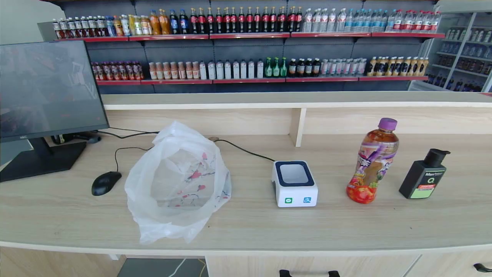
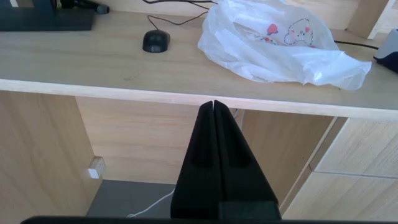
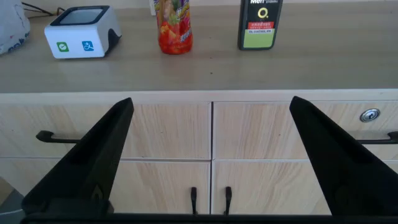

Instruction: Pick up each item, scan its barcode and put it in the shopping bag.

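A juice bottle with a purple cap stands upright on the counter, right of the white barcode scanner. A dark pump bottle with a green label stands further right. The open white shopping bag lies left of the scanner. My left gripper is shut, held just in front of the counter's front edge, short of the bag. My right gripper is open, in front of the counter, a little above the height of its top, facing the juice bottle and pump bottle; the scanner sits off to one side.
A monitor on a black stand and a black mouse with its cable occupy the counter's left. A raised ledge with a divider runs behind the items. Drawers with dark handles sit under the counter. Shelves of drinks line the back.
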